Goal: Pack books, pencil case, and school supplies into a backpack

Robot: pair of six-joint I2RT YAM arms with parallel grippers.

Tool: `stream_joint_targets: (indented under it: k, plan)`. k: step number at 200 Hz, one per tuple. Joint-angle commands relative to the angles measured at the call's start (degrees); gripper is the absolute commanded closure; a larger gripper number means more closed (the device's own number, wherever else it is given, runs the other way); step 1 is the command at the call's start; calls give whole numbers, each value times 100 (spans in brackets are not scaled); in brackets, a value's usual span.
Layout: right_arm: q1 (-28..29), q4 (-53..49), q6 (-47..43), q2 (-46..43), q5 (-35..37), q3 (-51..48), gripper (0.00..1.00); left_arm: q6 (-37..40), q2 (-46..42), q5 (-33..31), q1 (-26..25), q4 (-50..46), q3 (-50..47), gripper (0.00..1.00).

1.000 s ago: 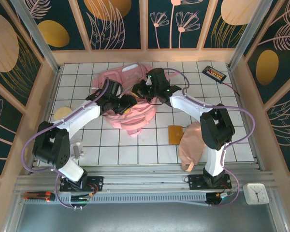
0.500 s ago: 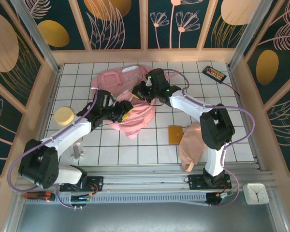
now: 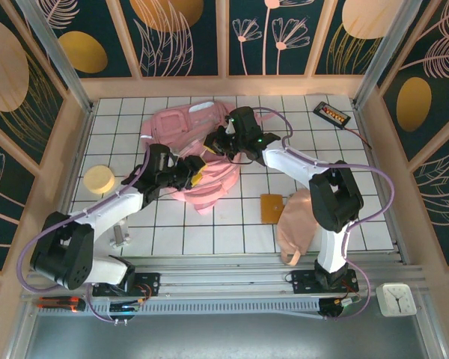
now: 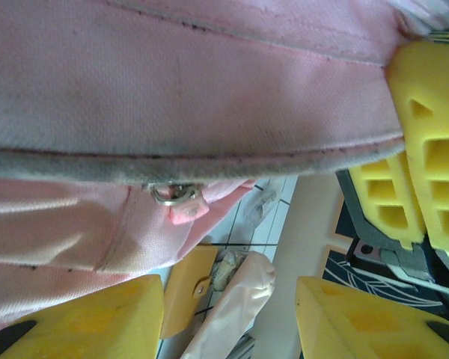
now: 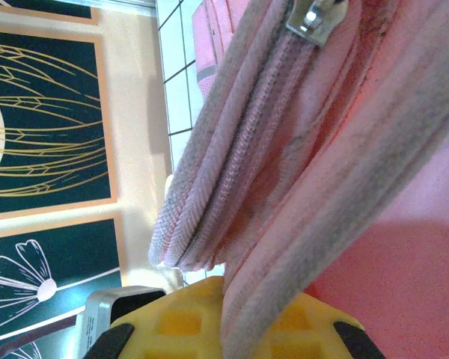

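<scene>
Your right gripper [image 3: 212, 140] clenches the rim of the large bright pink fabric backpack [image 3: 218, 185], likely propping its mouth open; your left gripper [image 3: 194, 169] hovers alongside, released and empty.

The right arm [image 3: 335, 196] hides part of the pencil case [image 3: 293, 228]; both wrist views crop the backpack [image 4: 209, 75].

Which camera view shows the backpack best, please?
The top external view: it takes in most of the backpack as it lies on the table. The left wrist view gives a close stretch of its pink fabric and grey trim; the right wrist view shows its zipper pull up close.
</scene>
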Motion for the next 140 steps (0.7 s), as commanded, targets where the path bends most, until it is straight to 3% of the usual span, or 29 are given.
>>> stream_joint_targets:
  k: [1, 140]
  plan:
    - [182, 307, -47, -312, -442, -53, 100, -300, 156, -36, 54, 466, -31, 51]
    - [227, 224, -103, -347, -511, 25, 100, 310, 1037, -376, 216, 141, 811, 64]
